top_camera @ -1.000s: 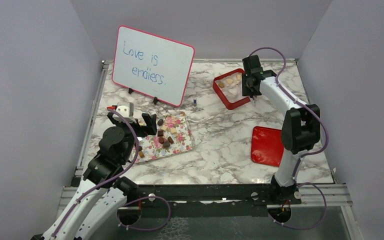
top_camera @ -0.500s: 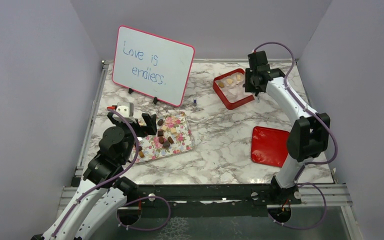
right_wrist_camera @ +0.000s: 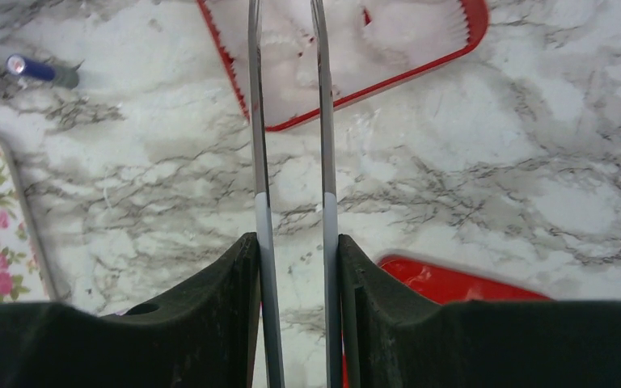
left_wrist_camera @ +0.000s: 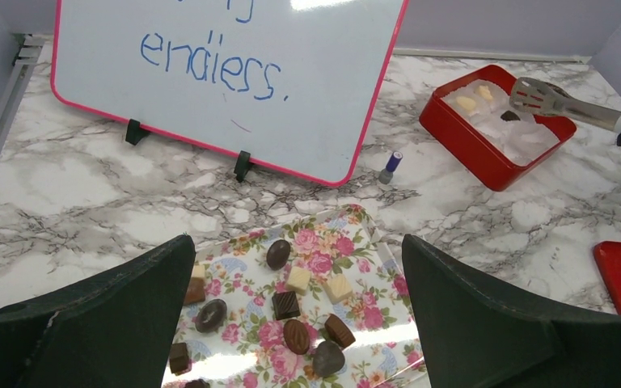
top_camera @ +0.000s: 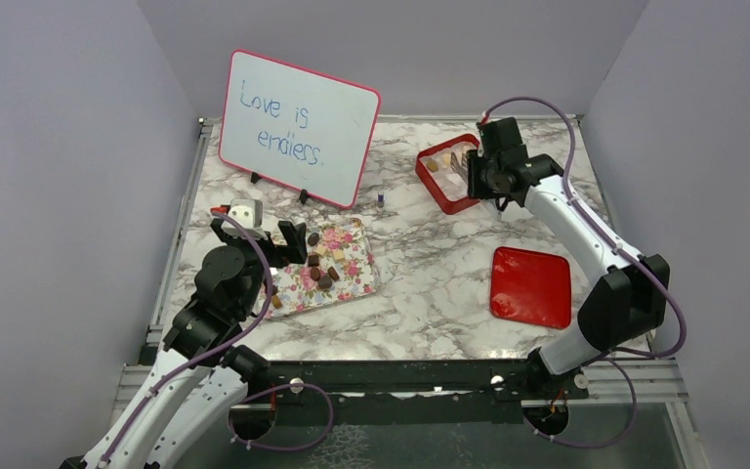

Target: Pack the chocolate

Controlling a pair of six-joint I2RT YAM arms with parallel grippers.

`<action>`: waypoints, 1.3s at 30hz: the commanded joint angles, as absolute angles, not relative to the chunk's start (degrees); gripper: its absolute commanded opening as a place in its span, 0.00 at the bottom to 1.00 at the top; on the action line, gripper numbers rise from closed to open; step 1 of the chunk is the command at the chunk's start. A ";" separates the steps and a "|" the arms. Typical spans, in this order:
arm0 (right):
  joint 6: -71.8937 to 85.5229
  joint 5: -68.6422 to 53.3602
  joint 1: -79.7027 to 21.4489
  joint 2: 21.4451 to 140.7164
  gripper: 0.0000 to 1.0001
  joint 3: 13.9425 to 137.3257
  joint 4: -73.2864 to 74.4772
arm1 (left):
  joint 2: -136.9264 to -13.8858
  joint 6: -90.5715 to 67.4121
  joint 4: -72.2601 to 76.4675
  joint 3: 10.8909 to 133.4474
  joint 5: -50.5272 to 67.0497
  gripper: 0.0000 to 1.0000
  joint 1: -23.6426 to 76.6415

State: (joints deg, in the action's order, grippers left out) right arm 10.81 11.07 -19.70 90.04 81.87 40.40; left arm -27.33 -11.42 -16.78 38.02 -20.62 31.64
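Holding a pair of metal tongs [right_wrist_camera: 257, 121] by their handle end, the right gripper [right_wrist_camera: 293, 242] reaches over the red box [top_camera: 437, 186] at the far side of the table. The tongs seem to be there because each candy is smaller than a gripper finger and needs slimmer tips. Its fingers are pressed against the two tong arms from outside, squeezing them to a narrow gap rather than fully together. In the right wrist view the tips run out of the top of the picture. From the left wrist view no candy shows between them.

Most of the chocolate [left_wrist_camera: 296, 335] lies loose on the flowered tray [left_wrist_camera: 372, 323] near the left arm, in dark, reddish and pale pieces. A few pieces already sit on the white lining of the box [left_wrist_camera: 466, 103]. The left gripper [left_wrist_camera: 297, 242] hangs above the tray with its jaws spread wide, touching nothing, probably waiting out of the way.

The red lid [top_camera: 530, 286] lies flat by the right arm, well apart from the box, presumably for closing it once packed.
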 commanded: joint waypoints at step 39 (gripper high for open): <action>22.95 16.19 -66.10 91.55 0.40 78.74 37.62 | -20.97 -12.20 -17.48 38.51 -31.81 0.99 31.47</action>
